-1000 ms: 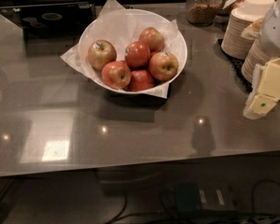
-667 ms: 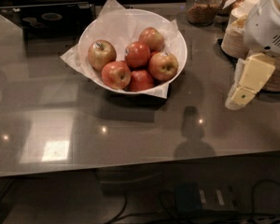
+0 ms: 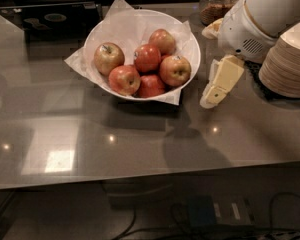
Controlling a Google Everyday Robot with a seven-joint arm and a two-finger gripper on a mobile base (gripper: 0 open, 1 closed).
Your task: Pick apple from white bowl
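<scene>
We have 1 camera, set high over the near edge of the table (image 3: pixel 140 144) and tilted down across it from close range. The bowl (image 3: pixel 194 66) sits upper centre, and the end effector (image 3: pixel 217 86) hangs just right of it.

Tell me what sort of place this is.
Probably a kitchen or café counter: white bowl of apples, stacked plates, a glass jar. The gripper hovers just right of the bowl.
</scene>
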